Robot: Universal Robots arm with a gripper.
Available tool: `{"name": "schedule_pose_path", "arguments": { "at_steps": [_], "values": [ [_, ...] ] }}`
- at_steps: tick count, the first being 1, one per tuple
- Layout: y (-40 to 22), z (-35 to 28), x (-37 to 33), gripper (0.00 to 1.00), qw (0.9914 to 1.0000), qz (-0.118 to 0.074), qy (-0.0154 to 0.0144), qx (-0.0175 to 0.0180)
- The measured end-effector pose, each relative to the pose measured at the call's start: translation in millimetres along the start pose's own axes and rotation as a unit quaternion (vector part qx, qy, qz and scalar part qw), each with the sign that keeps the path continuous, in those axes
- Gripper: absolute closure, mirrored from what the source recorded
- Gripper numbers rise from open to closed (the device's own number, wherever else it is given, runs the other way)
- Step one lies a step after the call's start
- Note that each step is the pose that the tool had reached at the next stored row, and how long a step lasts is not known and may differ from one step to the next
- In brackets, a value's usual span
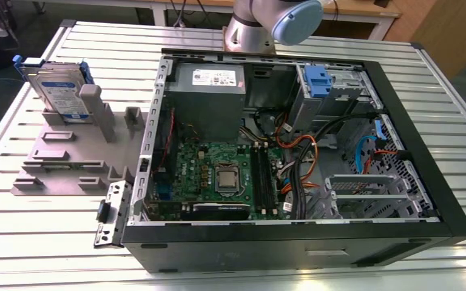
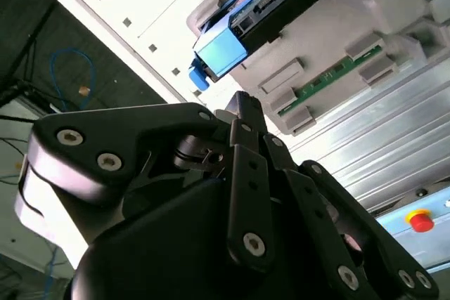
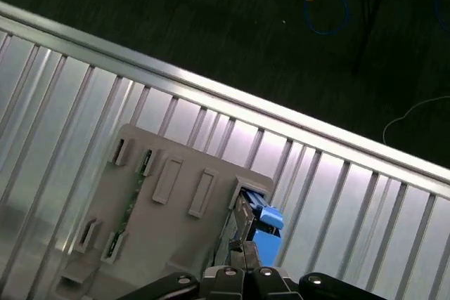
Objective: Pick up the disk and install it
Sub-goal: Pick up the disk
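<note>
Disk [image 1: 57, 91], a flat silver rectangular hard drive in a blue plastic bracket [image 2: 221, 50], stands upright in a grey holder, with your black metal pincer [image 2: 242, 100] near it but apart.
Your pincer's fingers look pressed together with nothing between them. In the second wrist view its tip sits near the bracket's blue end without touching it. The disk carries a white-and-blue label and stands on edge in a slot of the grey plastic holder block [image 1: 63, 163]. A taller grey post [image 1: 94, 112] stands just beside it. The holder lies on the ribbed aluminium table [image 1: 39, 242] near the table's edge, on the exterior view's left of the open black computer case [image 1: 298, 242].
</note>
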State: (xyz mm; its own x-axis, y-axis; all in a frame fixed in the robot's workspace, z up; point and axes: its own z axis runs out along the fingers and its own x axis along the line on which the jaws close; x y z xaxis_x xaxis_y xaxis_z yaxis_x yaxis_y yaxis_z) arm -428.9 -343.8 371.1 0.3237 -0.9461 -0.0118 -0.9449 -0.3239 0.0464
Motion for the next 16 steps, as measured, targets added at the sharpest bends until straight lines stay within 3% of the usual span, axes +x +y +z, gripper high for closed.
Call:
{"name": "schedule_pose_path", "arguments": {
  "at_steps": [4, 5, 8, 11, 14, 16],
  "values": [
    [0.0, 0.0, 0.0, 0.89, 0.99936, 0.036, -0.0017, 0.0005],
    [0.0, 0.1, 0.0, 0.89, 0.99766, 0.068, -0.0032, 0.0008],
    [0.0, 0.2, 0.0, 0.89, 0.99537, 0.096, -0.0045, 0.0011],
    [0.0, 0.3, 0.0, 0.89, 0.99241, 0.123, -0.0057, 0.0014],
    [0.0, 0.5, 0.0, 0.89, 0.98875, 0.149, -0.007, 0.0018],
    [0.0, 0.7, 0.0, 0.89, 0.98575, 0.168, -0.0078, 0.002]
  ]
}}
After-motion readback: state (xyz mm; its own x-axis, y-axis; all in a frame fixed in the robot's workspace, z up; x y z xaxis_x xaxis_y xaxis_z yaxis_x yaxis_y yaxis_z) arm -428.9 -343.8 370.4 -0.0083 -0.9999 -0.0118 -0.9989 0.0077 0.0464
